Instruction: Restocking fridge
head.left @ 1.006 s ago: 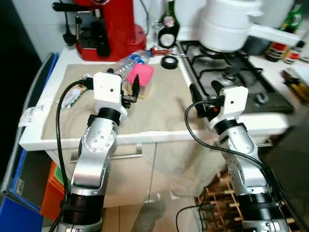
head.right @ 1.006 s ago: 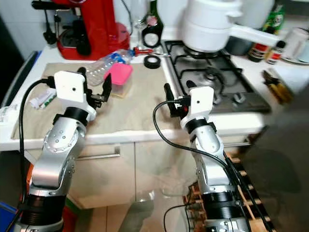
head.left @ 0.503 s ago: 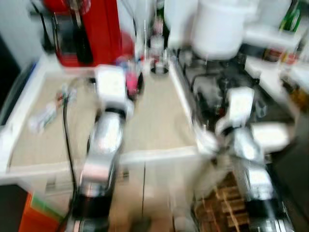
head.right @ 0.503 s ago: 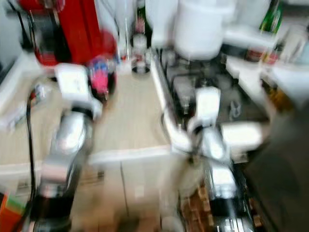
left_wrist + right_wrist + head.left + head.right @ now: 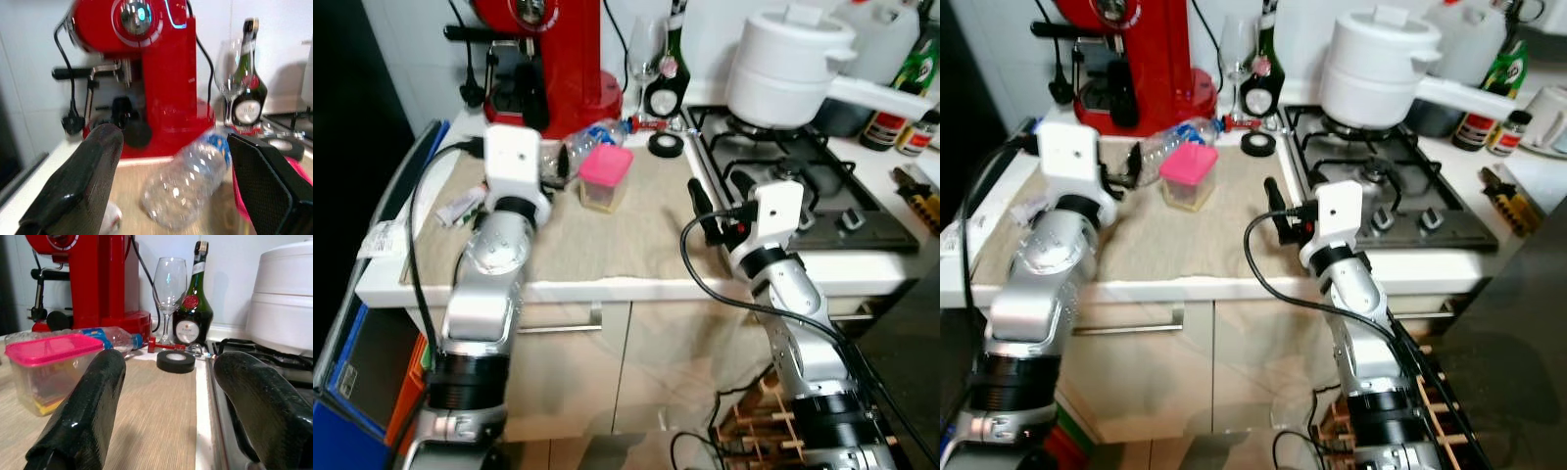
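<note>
Left gripper (image 5: 171, 161) raised over the beige mat (image 5: 636, 230), fingers spread wide, nothing between them, pointed at the plastic bottle (image 5: 188, 183) lying on its side before the red coffee machine (image 5: 543, 54). Pink-lidded box (image 5: 605, 176) on the mat, just beside the bottle. Right gripper (image 5: 168, 396) low at the mat's edge by the hob (image 5: 803, 186), fingers also apart and empty. Black tape roll (image 5: 176, 361), wine glass (image 5: 169, 286) and dark bottle (image 5: 193, 308) at the back.

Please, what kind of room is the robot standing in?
Most likely a home kitchen: a gas hob carrying a white pot, a red coffee machine on the counter, and cupboard doors below.
</note>
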Available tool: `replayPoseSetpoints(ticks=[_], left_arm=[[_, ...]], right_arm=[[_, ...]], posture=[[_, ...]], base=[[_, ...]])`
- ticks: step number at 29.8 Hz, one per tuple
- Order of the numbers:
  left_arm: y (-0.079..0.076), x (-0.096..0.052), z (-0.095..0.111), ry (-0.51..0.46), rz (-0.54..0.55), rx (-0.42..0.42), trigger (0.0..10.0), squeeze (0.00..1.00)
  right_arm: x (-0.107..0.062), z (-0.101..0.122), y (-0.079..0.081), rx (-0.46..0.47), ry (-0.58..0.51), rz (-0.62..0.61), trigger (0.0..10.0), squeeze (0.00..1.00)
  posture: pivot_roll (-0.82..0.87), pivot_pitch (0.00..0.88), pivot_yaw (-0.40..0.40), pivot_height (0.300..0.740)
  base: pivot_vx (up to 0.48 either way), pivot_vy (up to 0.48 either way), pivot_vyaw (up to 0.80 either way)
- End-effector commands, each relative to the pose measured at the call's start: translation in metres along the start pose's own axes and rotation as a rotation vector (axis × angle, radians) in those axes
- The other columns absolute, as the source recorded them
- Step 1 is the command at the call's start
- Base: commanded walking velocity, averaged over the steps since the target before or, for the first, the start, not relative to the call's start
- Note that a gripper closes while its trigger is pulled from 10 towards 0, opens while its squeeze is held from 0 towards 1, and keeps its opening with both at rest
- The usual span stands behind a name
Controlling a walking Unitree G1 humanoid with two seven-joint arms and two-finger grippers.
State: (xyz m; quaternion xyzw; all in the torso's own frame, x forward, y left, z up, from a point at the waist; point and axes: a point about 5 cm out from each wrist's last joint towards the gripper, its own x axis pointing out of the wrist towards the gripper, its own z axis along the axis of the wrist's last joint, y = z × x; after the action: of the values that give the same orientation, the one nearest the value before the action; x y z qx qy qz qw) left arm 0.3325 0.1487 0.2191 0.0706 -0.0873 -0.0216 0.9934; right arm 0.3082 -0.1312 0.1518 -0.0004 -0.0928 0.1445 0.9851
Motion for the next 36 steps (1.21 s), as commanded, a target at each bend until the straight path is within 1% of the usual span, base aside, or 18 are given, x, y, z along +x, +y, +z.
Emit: replayPoseSetpoints(ticks=[1, 3, 5, 9, 15, 19, 21, 23, 24, 27, 29, 31, 32, 34, 36], left_arm=[[-0.004, 0.004, 0.005, 0.012, -0.041, 0.012, 10.0, 0.00], [-0.004, 0.007, 0.007, 0.013, -0.049, 0.018, 10.0, 0.00], [-0.003, 0.009, 0.006, 0.026, -0.047, 0.024, 10.0, 0.00], [-0.005, 0.008, 0.005, 0.037, -0.051, 0.026, 10.0, 0.00], [-0.003, 0.006, 0.004, 0.054, -0.028, 0.028, 10.0, 0.00], [0.002, 0.005, 0.003, 0.093, 0.009, 0.066, 10.0, 0.00], [0.003, 0.004, 0.007, 0.106, 0.020, 0.082, 10.0, 0.00], [0.000, 0.003, 0.013, 0.099, 0.000, 0.059, 10.0, 0.00], [-0.005, 0.002, 0.019, 0.104, -0.030, 0.026, 10.0, 0.00], [-0.012, 0.000, 0.025, 0.135, -0.087, -0.026, 10.0, 0.00], [-0.016, -0.002, 0.028, 0.149, -0.119, -0.040, 10.0, 0.00], [-0.020, -0.003, 0.026, 0.185, -0.161, -0.070, 10.0, 0.00], [-0.021, -0.001, 0.023, 0.200, -0.170, -0.064, 10.0, 0.00], [-0.021, -0.001, 0.022, 0.204, -0.170, -0.062, 10.0, 0.00], [-0.022, 0.002, 0.015, 0.236, -0.179, -0.047, 10.0, 0.00]], right_arm=[[-0.001, 0.005, -0.003, -0.007, -0.016, 0.000, 10.0, 0.00], [-0.001, 0.004, -0.002, -0.005, 0.004, 0.005, 10.0, 0.00], [-0.001, 0.004, -0.003, -0.009, 0.006, 0.007, 10.0, 0.00], [-0.002, 0.004, -0.005, -0.009, 0.004, 0.003, 10.0, 0.00], [-0.003, 0.003, -0.003, -0.026, 0.014, 0.016, 10.0, 0.00], [-0.004, 0.003, -0.002, -0.022, 0.014, 0.024, 10.0, 0.00], [-0.004, 0.003, -0.002, -0.019, 0.015, 0.028, 10.0, 0.00], [-0.004, 0.003, -0.002, -0.017, 0.017, 0.030, 10.0, 0.00], [-0.005, 0.002, -0.002, -0.016, 0.020, 0.034, 10.0, 0.00], [-0.005, 0.002, -0.002, -0.017, 0.021, 0.037, 10.0, 0.00], [-0.005, 0.002, -0.002, -0.017, 0.021, 0.039, 10.0, 0.00], [-0.004, 0.002, -0.002, -0.016, 0.022, 0.041, 10.0, 0.00], [-0.004, 0.002, -0.002, -0.015, 0.022, 0.044, 10.0, 0.00], [-0.003, 0.002, -0.002, -0.015, 0.022, 0.044, 10.0, 0.00], [-0.003, 0.002, -0.001, -0.013, 0.021, 0.046, 10.0, 0.00]], posture=[[-0.04, 0.000, -0.038, 0.740], [-0.04, 0.000, -0.039, 0.740], [-0.04, 0.000, -0.041, 0.740], [-0.04, 0.000, -0.045, 0.740], [-0.04, 0.009, -0.048, 0.740], [-0.04, 0.013, -0.049, 0.740], [-0.03, 0.020, -0.053, 0.740], [-0.03, 0.022, -0.055, 0.740], [-0.03, 0.023, -0.056, 0.740], [-0.03, 0.024, -0.059, 0.740], [-0.03, 0.023, -0.060, 0.740], [-0.03, 0.024, -0.064, 0.740], [-0.03, 0.025, -0.067, 0.740], [-0.03, 0.025, -0.068, 0.740], [-0.03, 0.025, -0.068, 0.740]], base=[[0.000, 0.000, 0.00], [0.000, 0.000, 0.00], [0.000, 0.000, -0.80], [0.000, 0.000, -0.79], [0.000, 0.000, 0.00], [0.000, 0.000, 0.00], [0.000, 0.000, 0.00], [0.000, 0.000, 0.00], [0.000, 0.000, 0.00], [0.000, 0.000, 0.00], [0.000, 0.000, 0.00], [0.000, 0.000, 0.00], [0.000, 0.000, 0.00], [0.000, 0.000, 0.00], [0.000, 0.000, 0.00]])
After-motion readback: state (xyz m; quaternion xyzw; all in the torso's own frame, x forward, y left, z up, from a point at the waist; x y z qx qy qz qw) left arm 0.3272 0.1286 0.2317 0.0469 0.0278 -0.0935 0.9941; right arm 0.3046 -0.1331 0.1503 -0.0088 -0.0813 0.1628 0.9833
